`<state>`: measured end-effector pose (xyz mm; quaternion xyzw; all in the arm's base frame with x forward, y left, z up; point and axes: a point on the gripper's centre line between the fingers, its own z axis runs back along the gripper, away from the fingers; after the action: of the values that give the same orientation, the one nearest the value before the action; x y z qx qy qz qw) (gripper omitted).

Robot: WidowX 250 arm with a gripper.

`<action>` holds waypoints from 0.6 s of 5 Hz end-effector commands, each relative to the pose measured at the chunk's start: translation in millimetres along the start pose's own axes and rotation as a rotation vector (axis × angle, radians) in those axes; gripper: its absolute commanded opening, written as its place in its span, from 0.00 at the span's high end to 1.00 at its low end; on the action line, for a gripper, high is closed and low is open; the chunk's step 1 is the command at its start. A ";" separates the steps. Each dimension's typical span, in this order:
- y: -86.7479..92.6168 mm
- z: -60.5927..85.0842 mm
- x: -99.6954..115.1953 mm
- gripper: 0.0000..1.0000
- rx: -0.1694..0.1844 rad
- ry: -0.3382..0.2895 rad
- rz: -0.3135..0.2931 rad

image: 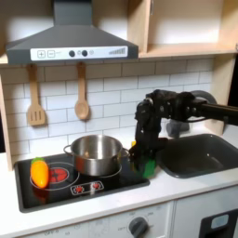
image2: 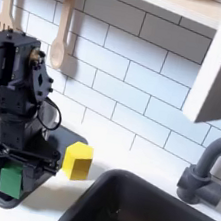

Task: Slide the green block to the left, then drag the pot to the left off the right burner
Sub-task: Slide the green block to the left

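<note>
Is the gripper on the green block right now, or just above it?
Touching. In the second exterior view the gripper comes down around the green block, its fingers flush against the block's sides, no gap showing.

No text, brand, number or sign can be read anywhere around the claw in both exterior views.

White tile wall (image: 112, 88), grey range hood (image: 70, 42), wooden shelf (image: 181, 46), dark sink (image: 200, 153).

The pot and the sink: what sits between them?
In the first exterior view, the gripper with the green block stands between the pot and the sink.
</note>
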<state>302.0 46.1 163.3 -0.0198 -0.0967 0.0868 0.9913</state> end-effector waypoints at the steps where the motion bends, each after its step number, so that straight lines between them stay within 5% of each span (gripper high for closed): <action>1: 7.9 -9.1 3.2 1.00 0.008 0.008 -0.025; 3: 14.6 -10.9 2.0 1.00 0.010 0.011 -0.021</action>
<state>304.9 60.5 154.1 -0.0141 -0.0937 0.0761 0.9926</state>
